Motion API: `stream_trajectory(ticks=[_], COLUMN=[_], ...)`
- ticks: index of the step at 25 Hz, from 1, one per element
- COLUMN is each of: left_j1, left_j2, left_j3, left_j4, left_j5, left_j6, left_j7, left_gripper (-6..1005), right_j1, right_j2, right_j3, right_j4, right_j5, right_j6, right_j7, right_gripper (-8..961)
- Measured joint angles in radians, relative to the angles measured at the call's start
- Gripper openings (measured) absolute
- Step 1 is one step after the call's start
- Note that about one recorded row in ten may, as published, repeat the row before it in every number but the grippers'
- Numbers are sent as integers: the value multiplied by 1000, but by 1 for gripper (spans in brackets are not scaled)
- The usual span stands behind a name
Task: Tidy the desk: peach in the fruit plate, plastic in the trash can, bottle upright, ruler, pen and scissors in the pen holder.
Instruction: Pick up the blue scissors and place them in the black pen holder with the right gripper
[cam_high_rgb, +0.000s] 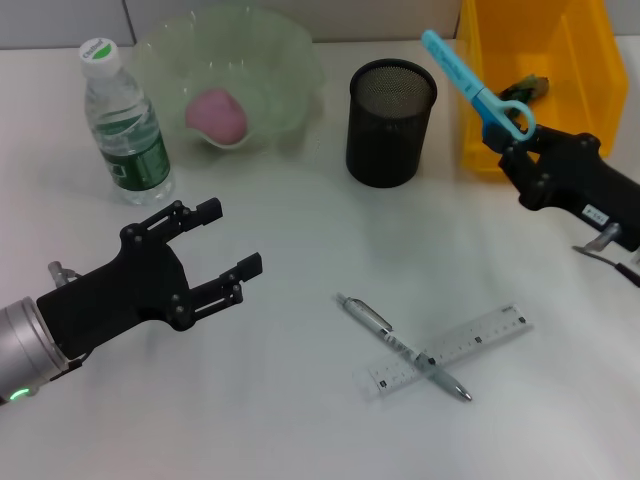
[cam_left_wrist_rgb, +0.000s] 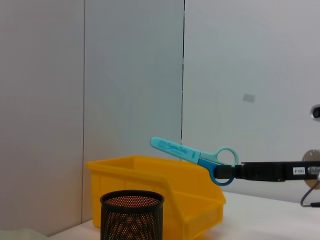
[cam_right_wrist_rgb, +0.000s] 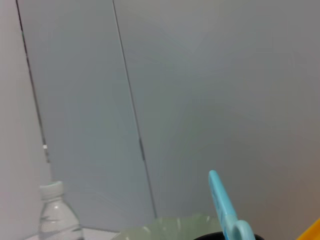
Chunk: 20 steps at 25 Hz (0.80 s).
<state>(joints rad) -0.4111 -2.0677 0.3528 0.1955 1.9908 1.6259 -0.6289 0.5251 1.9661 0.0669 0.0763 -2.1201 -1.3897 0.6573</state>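
Right tool grips the blue scissors by their handle loops, fingers closed on them, holding them in the air near the back right of the surface, blade end slanting up between the black mesh pen holder and the yellow bin. Left tool hangs over the left middle of the surface with its fingers spread wide and nothing between them. Toward the back left corner a water bottle stands upright, and beside it a pink peach lies in the clear green fruit plate. Some dark plastic lies inside the bin. Near the front edge a pen lies across a clear ruler, the two touching.

From the left wrist, the scissors hang tilted above the bin, held by the right tool, with the pen holder in front.

From the right wrist, the scissors' blade end points upward, the bottle stands well apart, and the fruit plate's rim shows between them.
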Motion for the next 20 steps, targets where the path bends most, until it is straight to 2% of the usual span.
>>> stream_trajectory(ticks=[1,2,3,5,6,7,9,12,13,20], left_j1=[0,0,0,0,0,0,-1,-1,-1,-2], left_j2=[0,0,0,0,0,0,0,0,0,0], left_j3=[0,0,0,0,0,0,0,1,1,2], left_j4=[-1,-1,-1,-2,-5,-5,-7,-7,-7,-10], left_j5=[0,0,0,0,0,0,0,0,1,2], left_j6=[0,0,0,0,0,0,0,0,0,0], left_j7=[0,0,0,1,2,2,4,5,6,6], left_gripper=[782,782,782,782,782,782,782,782,782,782], right_j1=[10,10,26,41,47,47,59,66,71,81], right_j2=[26,26,67,105,114,114,111,111,113,115], right_j3=[0,0,0,-18,-41,-41,-124,-172,-230,-343], right_j4=[-119,-119,-272,-411,-466,-466,-535,-587,-657,-806], right_j5=[-37,-37,-74,-109,-119,-119,-121,-121,-121,-118], right_j6=[-42,-42,-84,-114,-122,-122,-127,-133,-141,-157], right_j7=[106,106,215,304,345,345,450,510,584,741], right_gripper=[97,97,97,97,97,98,98,98,98,99])
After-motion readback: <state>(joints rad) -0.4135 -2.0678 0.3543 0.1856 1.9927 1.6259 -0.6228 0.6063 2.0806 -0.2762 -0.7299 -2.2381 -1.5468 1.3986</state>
